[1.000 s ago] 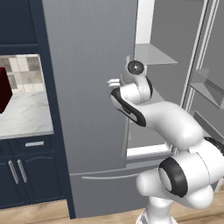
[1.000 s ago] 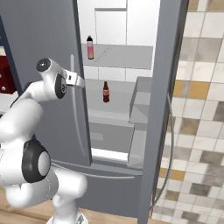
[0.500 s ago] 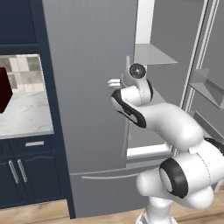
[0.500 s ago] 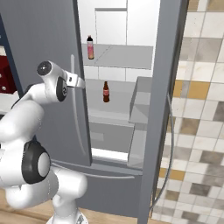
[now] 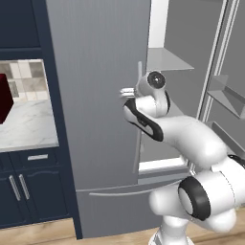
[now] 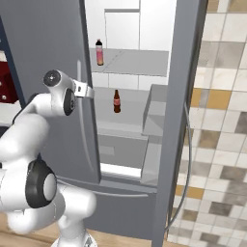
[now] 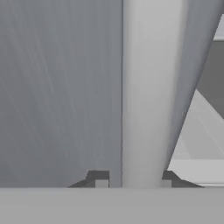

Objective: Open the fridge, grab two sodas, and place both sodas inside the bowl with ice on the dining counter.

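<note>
Slippage is the risk: the gripper (image 7: 133,183) is clamped on the thin curved handle (image 7: 148,87) of the fridge (image 5: 95,95) left door, and the sodas (image 6: 99,52) are left unreachable inside if it is pulled crookedly.

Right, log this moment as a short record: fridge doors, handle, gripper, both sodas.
fridge: tall grey double-door fridge, right door open, left door shut
handle: long thin curved silver handle of the left door
gripper: gripper, jaws shut on the handle
pink soda: pink bottle with dark cap, upper shelf
brown soda: short dark brown bottle with red label, shelf below
</note>
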